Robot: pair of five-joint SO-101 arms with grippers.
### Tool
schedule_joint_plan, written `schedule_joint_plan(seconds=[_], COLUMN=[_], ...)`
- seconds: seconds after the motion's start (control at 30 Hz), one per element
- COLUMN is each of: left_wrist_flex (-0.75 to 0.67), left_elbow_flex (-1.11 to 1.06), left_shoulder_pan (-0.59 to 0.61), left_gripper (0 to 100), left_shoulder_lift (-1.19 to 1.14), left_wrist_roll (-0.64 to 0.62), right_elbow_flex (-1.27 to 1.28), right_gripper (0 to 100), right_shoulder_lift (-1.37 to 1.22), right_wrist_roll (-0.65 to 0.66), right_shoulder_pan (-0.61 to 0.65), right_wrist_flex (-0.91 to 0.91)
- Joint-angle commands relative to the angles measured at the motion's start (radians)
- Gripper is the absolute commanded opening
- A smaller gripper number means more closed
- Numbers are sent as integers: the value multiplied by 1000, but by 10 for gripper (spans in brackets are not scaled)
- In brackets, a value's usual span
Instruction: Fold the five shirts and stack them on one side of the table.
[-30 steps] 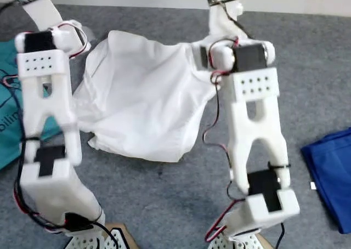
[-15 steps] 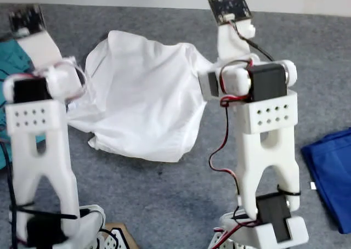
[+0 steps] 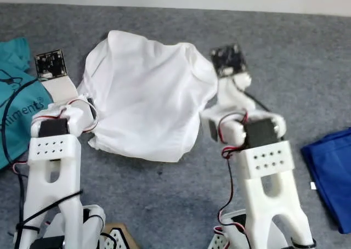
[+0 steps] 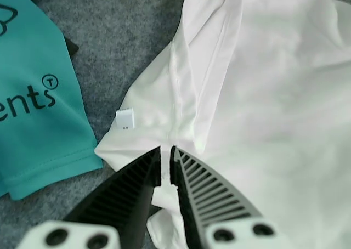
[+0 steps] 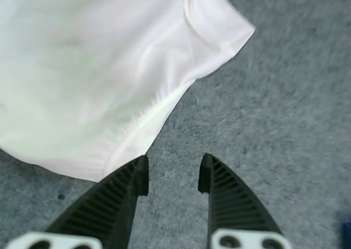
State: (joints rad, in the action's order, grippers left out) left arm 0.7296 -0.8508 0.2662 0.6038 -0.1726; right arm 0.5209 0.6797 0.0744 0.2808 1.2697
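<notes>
White shirt crumpled, unfolded | left gripper pinches its left edge | right gripper parted, empty | next, likely: grasp right edge

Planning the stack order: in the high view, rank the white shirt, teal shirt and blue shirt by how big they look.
1. The white shirt, largest by far.
2-3. The teal shirt and the blue shirt look alike. Both run off the picture's edge, so I won't rank them.

Left claw clamped on white shirt, right claw jaws apart, both wrists seemingly tilted downward
</notes>
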Motion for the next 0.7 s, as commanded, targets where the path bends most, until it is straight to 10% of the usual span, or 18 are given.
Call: schedule_joint_plan(seconds=[0.0, 0.67], left_wrist_flex=[-81, -109], left_elbow_flex=[-13, 186], left_shoulder_pan=[12, 50], left_gripper=[59, 143], left_shoulder_lift=[31, -386], left_wrist_roll=[11, 141], right_elbow_flex=[136, 351], right_gripper=[163, 163], right_shoulder_lift=[44, 45], right_wrist_roll=[-11, -2], right_shoulder_pan=[8, 8], right_wrist_flex=[-131, -332])
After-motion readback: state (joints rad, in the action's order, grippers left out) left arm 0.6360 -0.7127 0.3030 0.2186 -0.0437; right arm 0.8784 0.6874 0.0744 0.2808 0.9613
